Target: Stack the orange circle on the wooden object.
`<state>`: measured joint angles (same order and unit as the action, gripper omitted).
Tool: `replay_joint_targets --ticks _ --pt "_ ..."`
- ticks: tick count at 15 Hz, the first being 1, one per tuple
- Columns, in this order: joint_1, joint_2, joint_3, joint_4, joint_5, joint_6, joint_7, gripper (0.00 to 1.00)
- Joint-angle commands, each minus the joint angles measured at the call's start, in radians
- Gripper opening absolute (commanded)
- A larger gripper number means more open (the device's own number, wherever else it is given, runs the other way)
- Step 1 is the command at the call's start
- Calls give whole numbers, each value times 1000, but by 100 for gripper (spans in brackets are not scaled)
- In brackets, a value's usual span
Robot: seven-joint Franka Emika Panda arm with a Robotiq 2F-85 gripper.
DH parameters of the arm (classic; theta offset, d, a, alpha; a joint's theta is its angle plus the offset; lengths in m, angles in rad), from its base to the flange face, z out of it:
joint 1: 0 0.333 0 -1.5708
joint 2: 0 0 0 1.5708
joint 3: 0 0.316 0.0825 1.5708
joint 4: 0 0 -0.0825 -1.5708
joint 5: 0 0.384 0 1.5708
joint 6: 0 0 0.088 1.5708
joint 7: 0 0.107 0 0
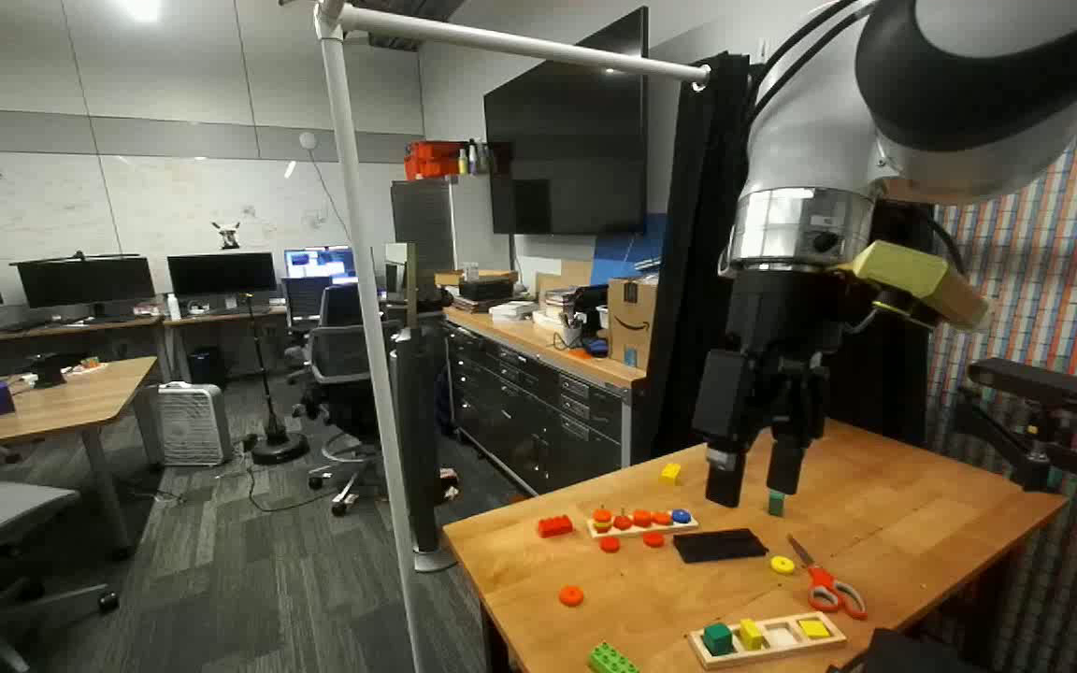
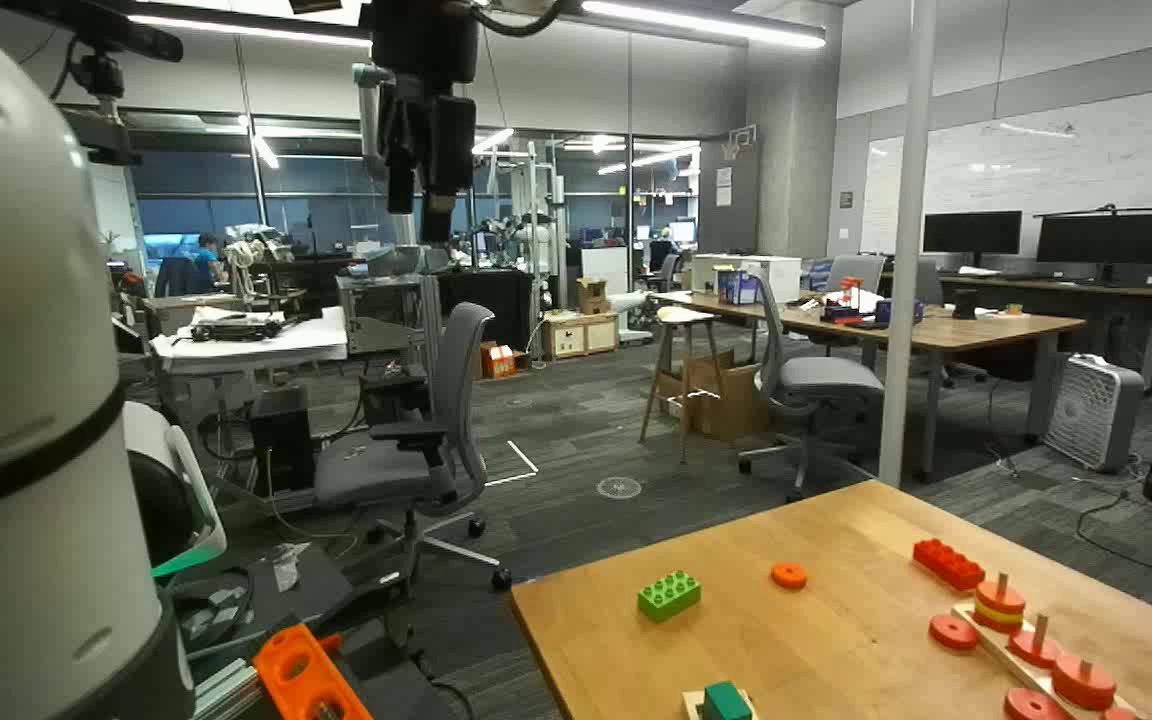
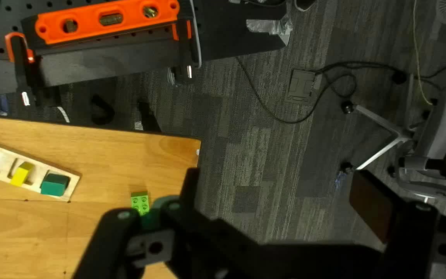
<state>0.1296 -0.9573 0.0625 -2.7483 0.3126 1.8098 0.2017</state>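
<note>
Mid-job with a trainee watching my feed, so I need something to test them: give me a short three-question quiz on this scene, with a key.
1. True or false: the orange circle lies on the table, apart from the pegged wooden board.

2. Choose one. The gripper is:
A) shut on the green brick
B) open, holding nothing
C) shut on the scissors

3. Short answer: on the pegged wooden board, what colour is the end piece farthest from the red brick?

Key: 1 true; 2 B; 3 blue.
</note>
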Motion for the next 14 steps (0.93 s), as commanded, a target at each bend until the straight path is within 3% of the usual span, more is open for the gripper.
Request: replay_joint_targets --ticks 1,7,11,14 --pt "-22 -1 17 4 14 -7 -14 100" --pt "-26 0 19 5 9 1 -14 100" --pt "-62 70 33 -3 -19 90 -18 100" --pt "-97 201 29 -13 -40 225 -30 100"
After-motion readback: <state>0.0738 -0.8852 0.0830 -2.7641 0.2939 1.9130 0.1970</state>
